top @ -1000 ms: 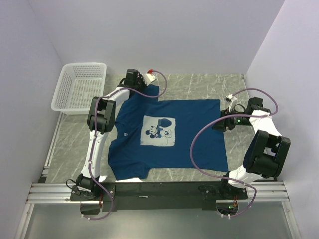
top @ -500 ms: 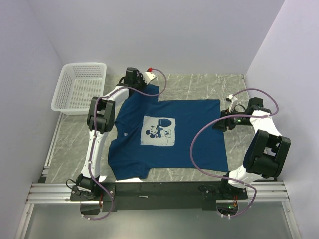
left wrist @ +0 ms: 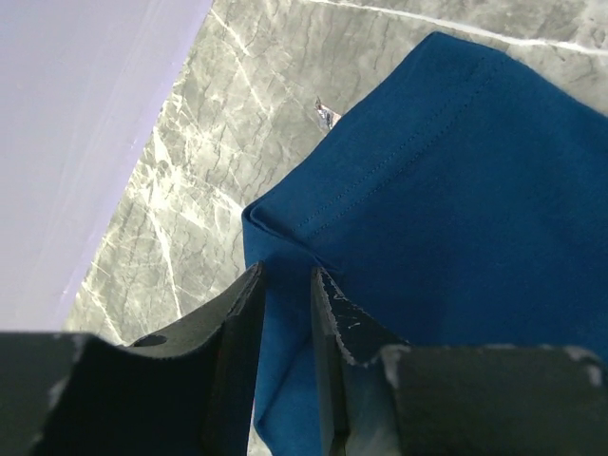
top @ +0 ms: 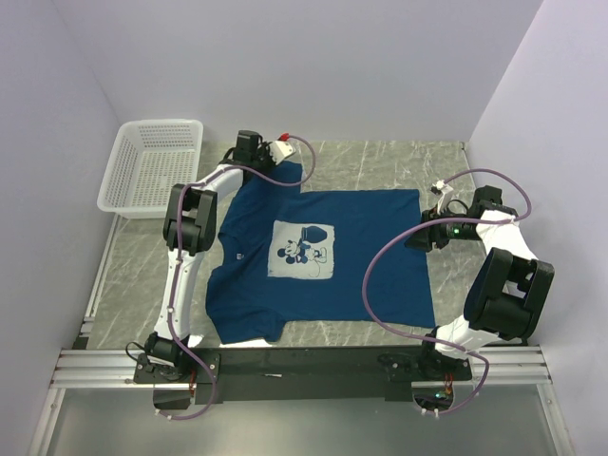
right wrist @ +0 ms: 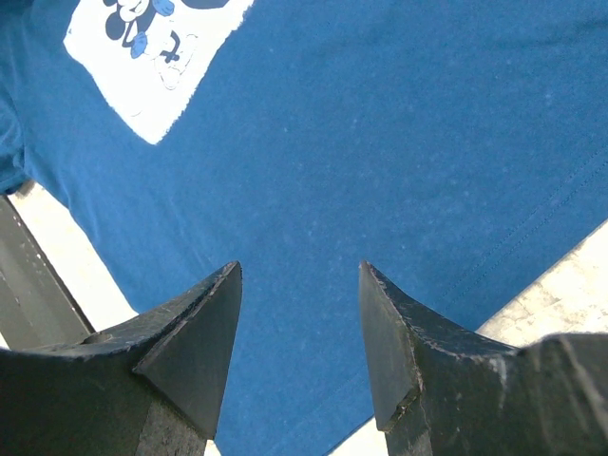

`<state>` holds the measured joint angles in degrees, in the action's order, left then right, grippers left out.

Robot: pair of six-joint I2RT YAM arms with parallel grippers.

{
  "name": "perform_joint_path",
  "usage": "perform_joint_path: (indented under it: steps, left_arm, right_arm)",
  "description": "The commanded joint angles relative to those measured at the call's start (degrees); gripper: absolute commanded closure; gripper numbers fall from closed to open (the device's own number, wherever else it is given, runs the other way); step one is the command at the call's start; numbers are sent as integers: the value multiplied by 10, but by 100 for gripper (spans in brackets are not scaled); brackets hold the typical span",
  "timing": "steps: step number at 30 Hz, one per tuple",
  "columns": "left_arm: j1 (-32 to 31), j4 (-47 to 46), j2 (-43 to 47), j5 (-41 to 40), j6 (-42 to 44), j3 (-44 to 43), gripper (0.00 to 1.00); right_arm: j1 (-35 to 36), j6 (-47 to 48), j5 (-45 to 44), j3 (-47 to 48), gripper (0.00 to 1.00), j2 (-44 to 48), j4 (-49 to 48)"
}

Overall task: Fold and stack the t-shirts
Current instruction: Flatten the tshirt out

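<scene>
One dark navy t-shirt (top: 366, 261) lies spread flat on the marble table, its pale mouse print (top: 302, 250) facing up. My left gripper (top: 254, 163) is at the far left sleeve. In the left wrist view its jaws (left wrist: 288, 275) stand a narrow gap apart, astride a fold at the sleeve (left wrist: 446, 190) corner, with blue cloth showing between them. My right gripper (top: 419, 237) hovers over the shirt's right hem. In the right wrist view its fingers (right wrist: 299, 268) are wide open above flat cloth, holding nothing, and the print (right wrist: 152, 57) shows at the upper left.
A white lattice basket (top: 157, 125) stands at the back left, beside the left wall. Walls close in the table on the left, back and right. A small pale scrap (left wrist: 326, 114) lies on the marble just off the sleeve edge. The arm bases' rail (top: 304, 361) runs along the near edge.
My left gripper's jaws closed on the sleeve corner and have now parted a little, and its wrist has shifted slightly to the left. The right arm and the shirt have not moved.
</scene>
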<state>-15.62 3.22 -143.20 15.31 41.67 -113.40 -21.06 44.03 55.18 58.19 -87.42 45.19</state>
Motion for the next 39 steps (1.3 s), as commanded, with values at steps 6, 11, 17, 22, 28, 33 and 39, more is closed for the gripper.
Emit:
perform_joint_path:
  steps: [6,11,17,22,28,33,39]
  left_arm:
    - [1,15,14,23,8,-6,67]
    - [4,40,20,33,3,-14,78]
    - [1,81,31,60,3,19,85]
    - [1,72,51,50,-24,30,100]
    - [2,54,95,30,-87,-10,100]
    - [8,68,145,57,-139,-25,100]
    - [9,103,183,81,-164,20,100]
  right_arm:
    - [-6,6,12,25,41,-1,3]
    - [-8,9,14,29,41,-4,8]
    - [-13,13,20,28,41,1,12]
    - [-16,17,27,31,41,0,20]
    - [-20,18,28,29,41,7,21]
    - [-23,24,34,31,41,8,29]
    - [-28,28,41,30,41,14,34]
